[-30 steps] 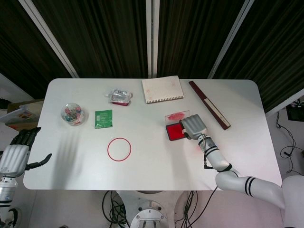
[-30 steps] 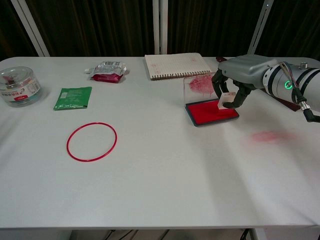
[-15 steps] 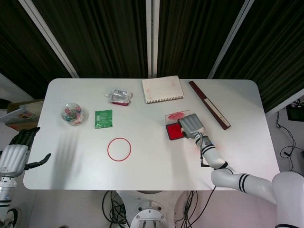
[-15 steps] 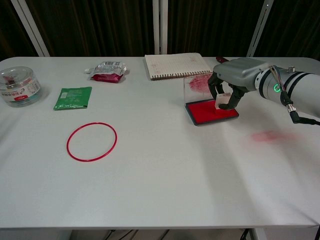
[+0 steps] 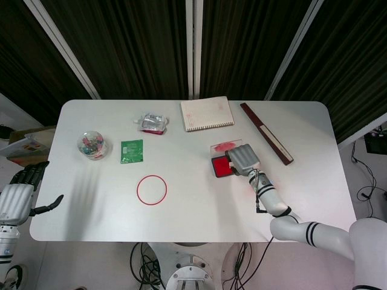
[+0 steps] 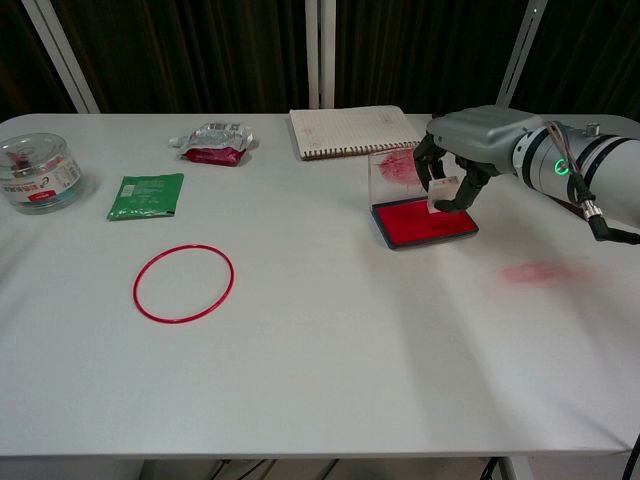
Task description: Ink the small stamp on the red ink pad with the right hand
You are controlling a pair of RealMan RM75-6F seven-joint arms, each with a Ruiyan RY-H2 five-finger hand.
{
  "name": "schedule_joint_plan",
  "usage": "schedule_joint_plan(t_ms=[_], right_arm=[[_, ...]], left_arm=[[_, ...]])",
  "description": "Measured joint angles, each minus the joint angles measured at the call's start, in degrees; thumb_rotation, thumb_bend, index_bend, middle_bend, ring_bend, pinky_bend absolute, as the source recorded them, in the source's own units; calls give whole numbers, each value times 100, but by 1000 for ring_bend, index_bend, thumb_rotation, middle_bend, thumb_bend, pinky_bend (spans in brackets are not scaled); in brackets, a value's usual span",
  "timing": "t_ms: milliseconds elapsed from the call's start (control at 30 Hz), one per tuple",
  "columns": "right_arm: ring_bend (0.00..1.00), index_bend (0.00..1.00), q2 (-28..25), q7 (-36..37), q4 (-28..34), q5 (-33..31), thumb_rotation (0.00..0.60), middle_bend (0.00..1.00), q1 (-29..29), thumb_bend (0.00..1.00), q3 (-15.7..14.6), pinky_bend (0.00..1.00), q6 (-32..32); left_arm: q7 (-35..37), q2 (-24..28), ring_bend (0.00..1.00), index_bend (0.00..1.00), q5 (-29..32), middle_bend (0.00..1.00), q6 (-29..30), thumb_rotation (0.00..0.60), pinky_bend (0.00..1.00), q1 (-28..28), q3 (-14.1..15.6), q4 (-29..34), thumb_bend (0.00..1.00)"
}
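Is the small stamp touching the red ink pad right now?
Cannot tell. In the chest view the right hand holds the small stamp over the red ink pad, but its base overlaps the pad surface; the head view hides it under the hand.

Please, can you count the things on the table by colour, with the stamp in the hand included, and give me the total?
Red: 3, the ring, the ink pad, the long bar.
Green: 1, the packet.
Silver: 1, the pouch.
Clear: 1, the round tub.
White or pale: 2, the notebook, the stamp.
Total: 8.
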State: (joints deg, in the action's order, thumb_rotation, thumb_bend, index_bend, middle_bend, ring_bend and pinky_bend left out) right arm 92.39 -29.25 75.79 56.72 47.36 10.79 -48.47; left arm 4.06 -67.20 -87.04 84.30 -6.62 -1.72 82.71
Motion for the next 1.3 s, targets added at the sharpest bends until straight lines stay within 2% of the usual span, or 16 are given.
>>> schedule_joint_plan(t_ms=[200,333,533,667,1067,1300], right_arm=[[904,678,-681,193,835,335,600,611,-302,297,-114,1000,-377],[904,681,-1109,393,1139,654,600,611,-702,297,-516,1000,-589],[904,682,-1269,1025,1071,1224,600,611,-1236,297,-1004,1000,-880],[904,682,-1258,1431,855,1590,600,611,-1491,297,-1176,1000,-1084],[904,662,-785,2015,-6,2042,600,611,-1742,293,-1210,1000,-1243],[904,654,-686,2137,-135,2112,600,610,-1755,293,-1126,1000,-1118]], left_arm=[[-34,-26,129,62,-32,123,-16,243,201,-18,12,35,196],[-70,-26,129,62,-52,123,10,242,201,-18,11,57,196],[-148,-20,129,63,-74,123,-5,244,201,-39,13,111,196],[-187,-41,129,62,-94,123,-11,243,201,-59,11,141,196],[-134,-86,129,62,-118,122,56,244,201,-30,26,44,196],[-109,-73,129,62,-99,123,47,243,201,-20,31,31,196]])
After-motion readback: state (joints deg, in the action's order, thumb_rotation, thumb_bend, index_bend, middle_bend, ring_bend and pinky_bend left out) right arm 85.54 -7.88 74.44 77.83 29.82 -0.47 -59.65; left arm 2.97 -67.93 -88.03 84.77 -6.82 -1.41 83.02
